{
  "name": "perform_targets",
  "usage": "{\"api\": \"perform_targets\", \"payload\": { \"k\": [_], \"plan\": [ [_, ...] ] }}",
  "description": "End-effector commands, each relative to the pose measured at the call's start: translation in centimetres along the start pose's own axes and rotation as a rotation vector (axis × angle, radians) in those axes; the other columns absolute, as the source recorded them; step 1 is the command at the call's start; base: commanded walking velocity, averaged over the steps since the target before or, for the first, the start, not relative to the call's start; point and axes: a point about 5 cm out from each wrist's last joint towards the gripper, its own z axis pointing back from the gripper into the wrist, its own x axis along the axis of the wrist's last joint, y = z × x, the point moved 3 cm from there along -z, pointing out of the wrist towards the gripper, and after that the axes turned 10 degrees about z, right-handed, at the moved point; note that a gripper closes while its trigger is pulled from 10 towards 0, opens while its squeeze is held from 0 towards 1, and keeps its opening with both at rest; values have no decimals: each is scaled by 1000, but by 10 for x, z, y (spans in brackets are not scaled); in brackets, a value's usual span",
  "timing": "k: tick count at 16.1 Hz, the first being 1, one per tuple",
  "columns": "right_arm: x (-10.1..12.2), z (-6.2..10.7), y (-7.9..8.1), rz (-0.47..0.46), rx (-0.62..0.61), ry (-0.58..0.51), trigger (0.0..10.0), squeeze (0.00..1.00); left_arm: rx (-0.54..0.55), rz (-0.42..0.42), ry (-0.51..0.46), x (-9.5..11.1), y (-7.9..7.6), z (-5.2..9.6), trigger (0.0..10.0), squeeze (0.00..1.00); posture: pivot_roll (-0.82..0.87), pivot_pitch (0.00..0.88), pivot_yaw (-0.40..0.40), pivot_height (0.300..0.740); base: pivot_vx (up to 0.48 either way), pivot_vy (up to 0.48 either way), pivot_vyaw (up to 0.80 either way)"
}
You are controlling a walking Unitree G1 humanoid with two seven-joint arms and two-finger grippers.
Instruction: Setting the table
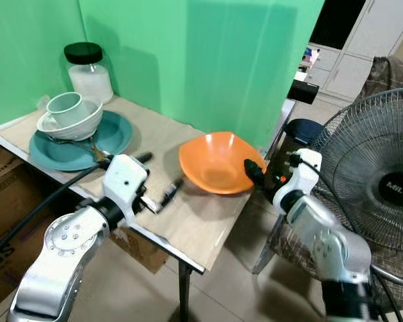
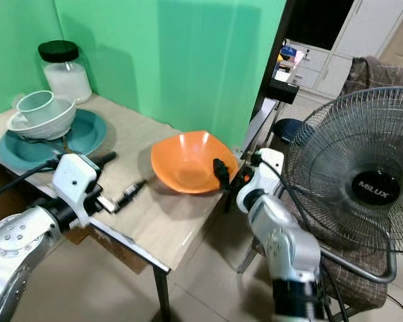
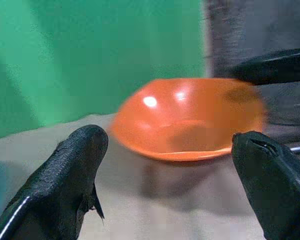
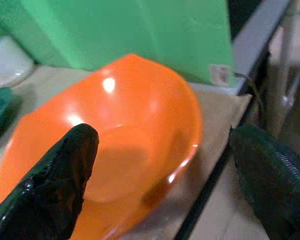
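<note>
While the right gripper (image 4: 160, 175) straddles the bowl (image 1: 219, 161) rim, fingers wide, one inside, one outside (contact unclear), the left gripper (image 1: 160, 180) is spread wide over the table (image 1: 201, 221), bowl just ahead.

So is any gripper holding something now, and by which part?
Nothing is held. The right gripper is open at the orange bowl's rim; the left gripper is open over the table.

Silver jointed arms, white wrist housings, black cables, glossy black-fingered left hand (image 1: 156, 181)
</note>
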Motion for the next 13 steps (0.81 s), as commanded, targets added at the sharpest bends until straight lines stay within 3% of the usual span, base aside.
{"api": "perform_targets", "payload": {
  "k": [1,4,7,8,9,10,13],
  "plan": [
    [3,-4,-2,-28,-28,32,10000,0,-92,8,-8,5,-11,-1,10000,1000,138,0,-63,740,0,0,0],
    [0,-7,3,-90,-17,82,10000,0,-135,15,4,3,-17,-1,10000,1000,136,0,-64,740,0,0,0],
    [-16,-9,12,-190,16,223,10000,0,-143,6,22,-1,-15,0,10000,1000,135,0,-66,740,0,0,0],
    [-18,-10,15,-253,29,237,7608,0,-141,0,25,-2,-14,0,10000,1000,134,0,-66,740,0,0,0],
    [-18,-10,16,-272,34,235,7608,0,-140,-1,26,-2,-14,0,10000,1000,134,0,-67,740,0,0,0],
    [-12,-12,16,-322,40,197,0,0,-138,-2,26,-1,-13,0,10000,1000,134,0,-67,740,0,0,0],
    [-7,-14,19,-364,61,180,0,0,-137,-8,39,-4,-13,1,10000,1000,138,0,-71,740,0,0,0]
  ]
}}
